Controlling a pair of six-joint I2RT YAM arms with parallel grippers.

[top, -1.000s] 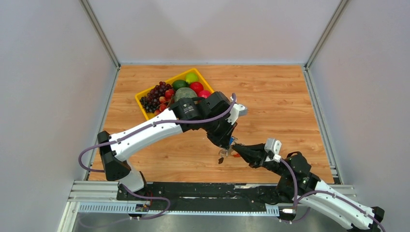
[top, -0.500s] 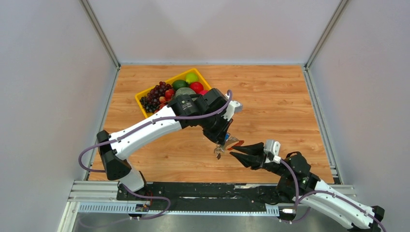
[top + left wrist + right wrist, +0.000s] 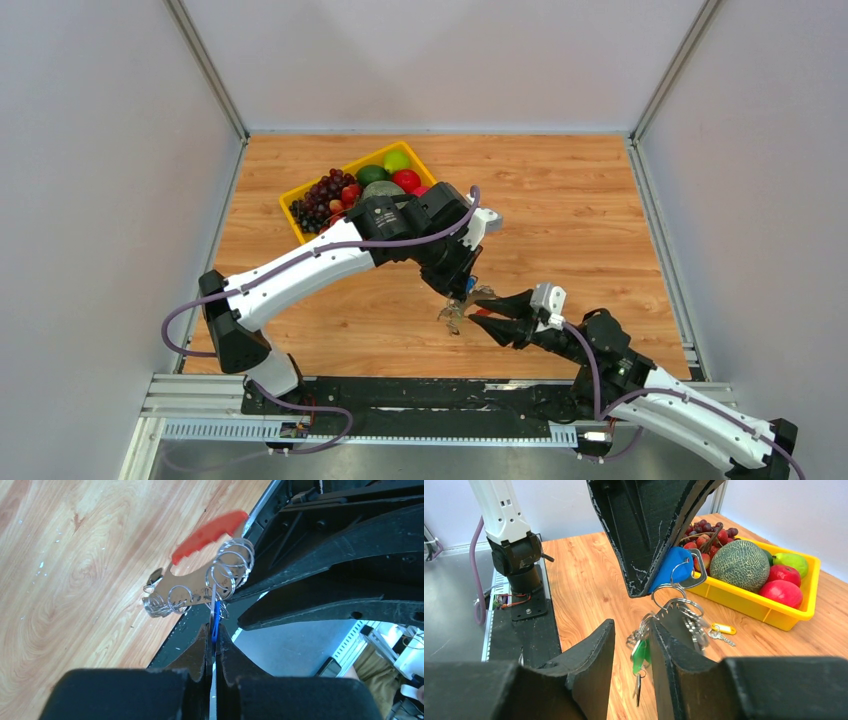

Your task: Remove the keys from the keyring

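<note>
My left gripper (image 3: 462,293) is shut on a blue key tag (image 3: 216,620) and holds the keyring (image 3: 456,313) hanging above the table. The keyring is a cluster of silvery rings (image 3: 200,587) with a red fob (image 3: 210,530). My right gripper (image 3: 480,312) is open right beside the cluster. In the right wrist view the gripper (image 3: 631,627) has its fingers either side of a hanging key with a green tag (image 3: 640,655). The rings (image 3: 674,605) rest against its right finger. The blue tag (image 3: 671,567) sits in the left fingers above.
A yellow basket (image 3: 292,213) of fruit stands behind the left arm, with a melon (image 3: 740,565) and grapes (image 3: 320,195). A loose key with a yellow tag (image 3: 719,629) lies on the wood in front of the basket. The black base rail (image 3: 400,395) runs along the near edge.
My right gripper opened partway and stayed at the cluster. My left gripper moved the keyring slightly to the left.
</note>
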